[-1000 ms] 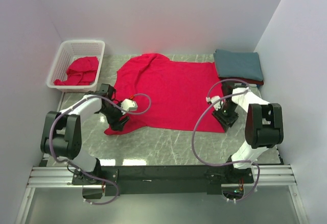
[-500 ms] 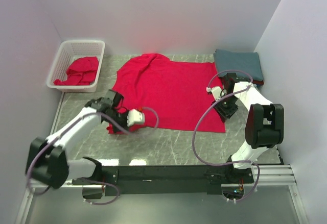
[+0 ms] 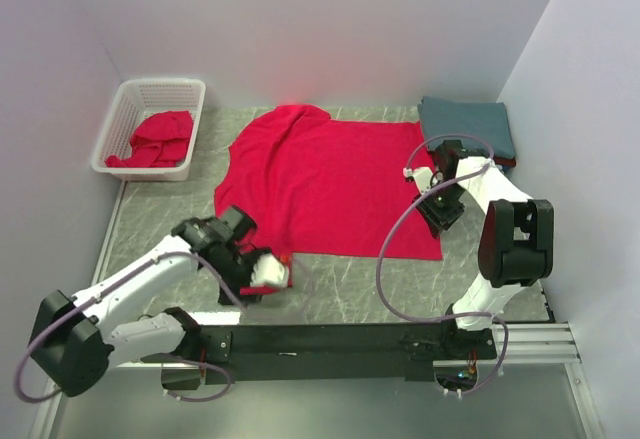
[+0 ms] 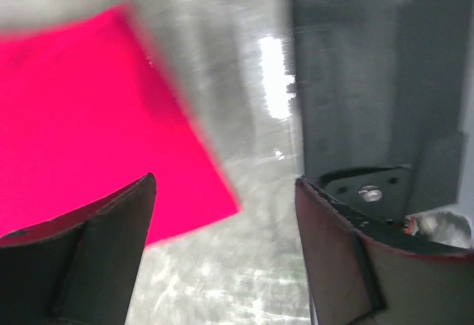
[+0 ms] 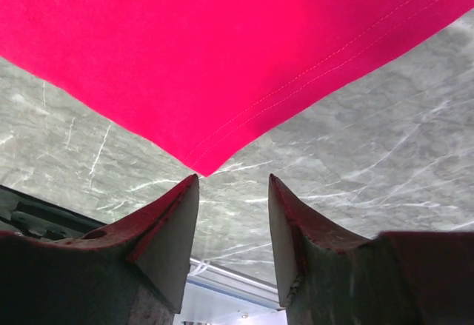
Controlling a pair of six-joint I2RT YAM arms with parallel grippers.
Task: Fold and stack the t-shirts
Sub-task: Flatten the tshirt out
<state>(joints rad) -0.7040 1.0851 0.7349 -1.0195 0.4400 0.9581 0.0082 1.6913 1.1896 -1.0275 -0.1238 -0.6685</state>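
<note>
My left gripper (image 3: 268,277) sits low over the table (image 3: 345,281), at the near-left corner of the spread red t-shirt (image 3: 330,184). Its jaws stand wide apart with nothing between them. In my left wrist view the gripper (image 4: 226,184) frames that corner of the t-shirt (image 4: 96,132), which lies flat on the grey marble ahead of the fingertips. The picture is blurred, so I cannot tell whether either finger (image 4: 118,229) touches the cloth.

My right gripper (image 3: 441,221) hangs over the t-shirt's near-right part, close to its right edge. Its jaws are partly apart, a moderate gap, and they grip nothing. In my right wrist view the hemmed corner of the t-shirt (image 5: 222,51) points into the gap of the gripper (image 5: 233,179), and bare table (image 5: 385,177) shows beyond.

The t-shirt itself lies open and flat. Beyond its far-right corner rests a folded teal-blue t-shirt (image 3: 467,127). Off its far-left side stands a white basket (image 3: 150,89) holding a crumpled red t-shirt (image 3: 155,139).
</note>
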